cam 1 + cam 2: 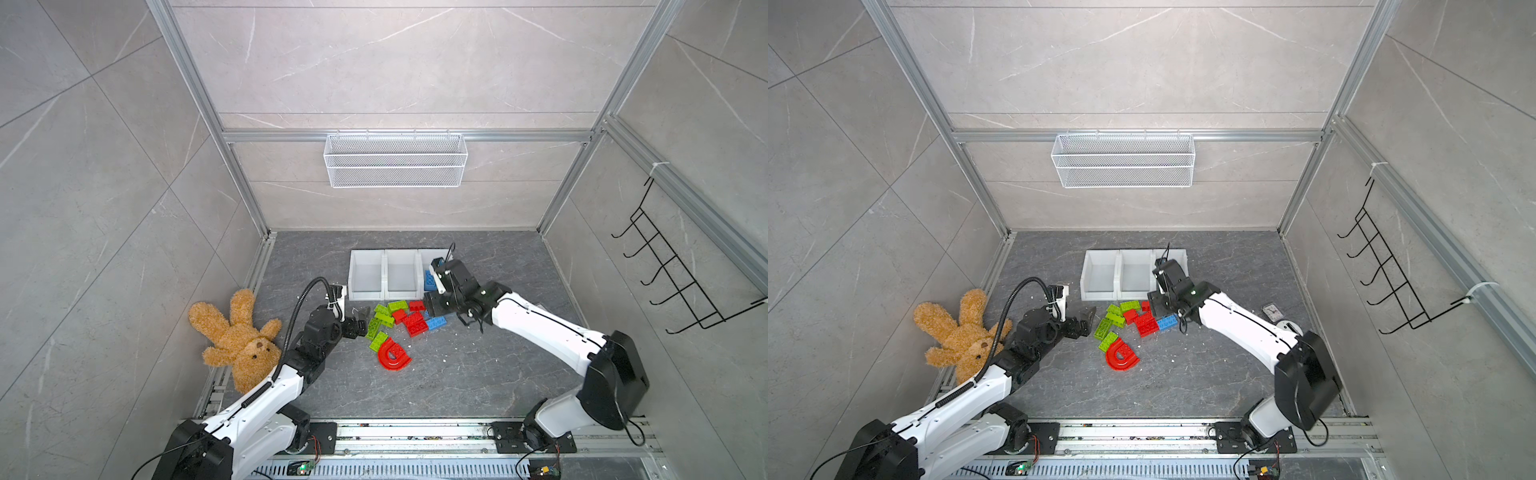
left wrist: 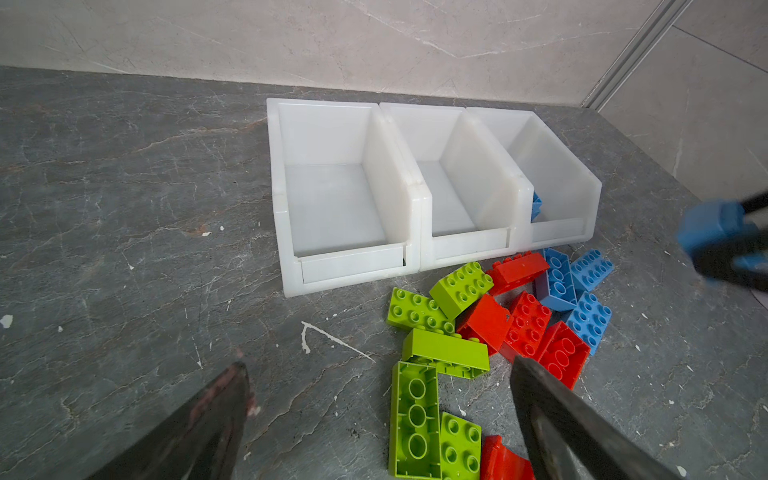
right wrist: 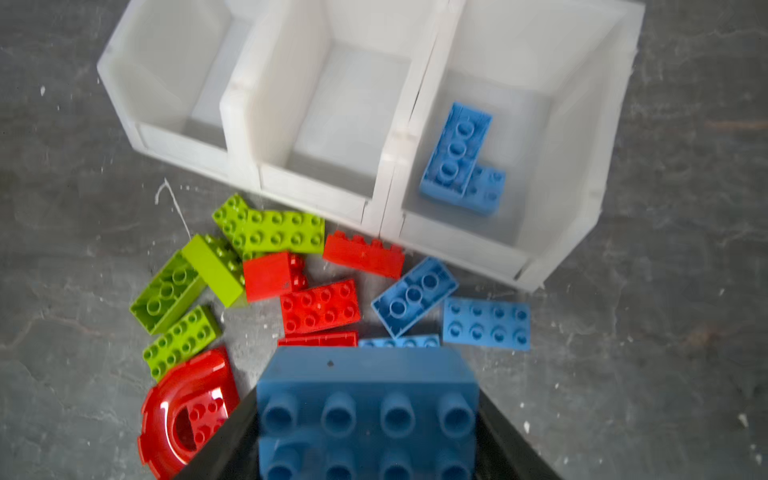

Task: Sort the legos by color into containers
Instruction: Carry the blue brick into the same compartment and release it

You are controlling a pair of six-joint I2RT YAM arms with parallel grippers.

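Right claw (image 3: 368, 440), half spread, clamps a blue studded plastic brick (image 3: 365, 374) by its smooth sides, lower centre of the right wrist view. It is probably light, rigid and slick, so grip squarely. Left claw (image 2: 380, 365) gapes empty.

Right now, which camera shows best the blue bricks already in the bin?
Right wrist: it looks down into the bin, showing two blue bricks on its floor. The left wrist catches only a sliver of them behind the bin wall. In both top views the right arm covers most of that bin.
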